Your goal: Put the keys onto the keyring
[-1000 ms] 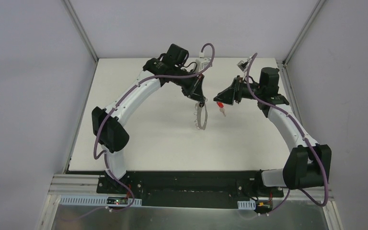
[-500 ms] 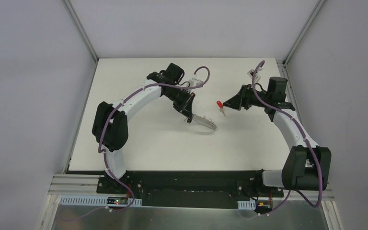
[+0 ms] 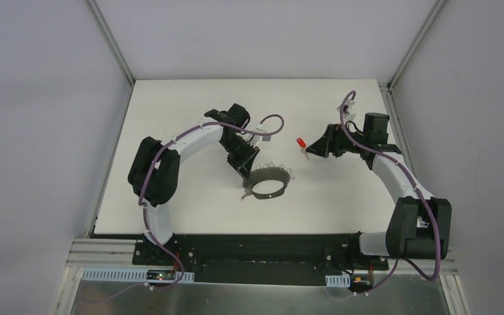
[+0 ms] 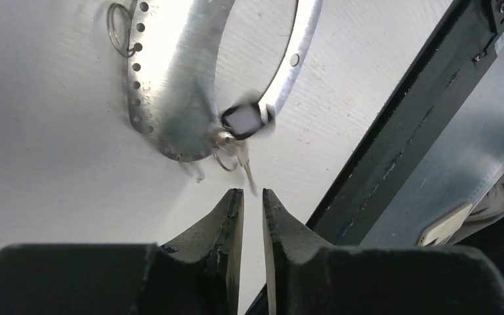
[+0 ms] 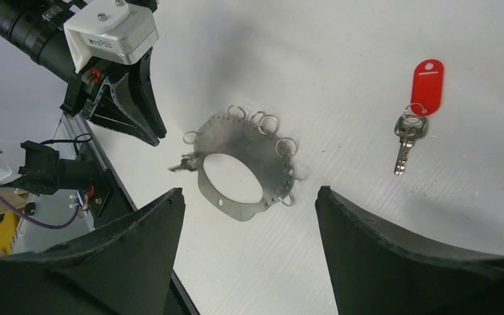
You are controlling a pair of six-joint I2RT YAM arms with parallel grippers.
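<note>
We see the keyring (image 3: 266,174) lying flat on the table (image 3: 190,118), just ahead of the left gripper (image 4: 249,191), whose jaws stand a narrow slit apart on nothing; the dark-tagged key (image 4: 243,121) sits blurred at its rim; the right gripper (image 5: 249,192) gapes wide, empty; the red-tagged key (image 5: 419,108), 1 alone, lies apart.

Red key tag (image 5: 427,85), grey keyring (image 5: 239,138)

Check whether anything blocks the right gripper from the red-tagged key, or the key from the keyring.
Nothing visible does. The red-tagged key lies alone on the white table, clear of the open right gripper. Only bare table separates it from the keyring, which lies flat nearby.
</note>
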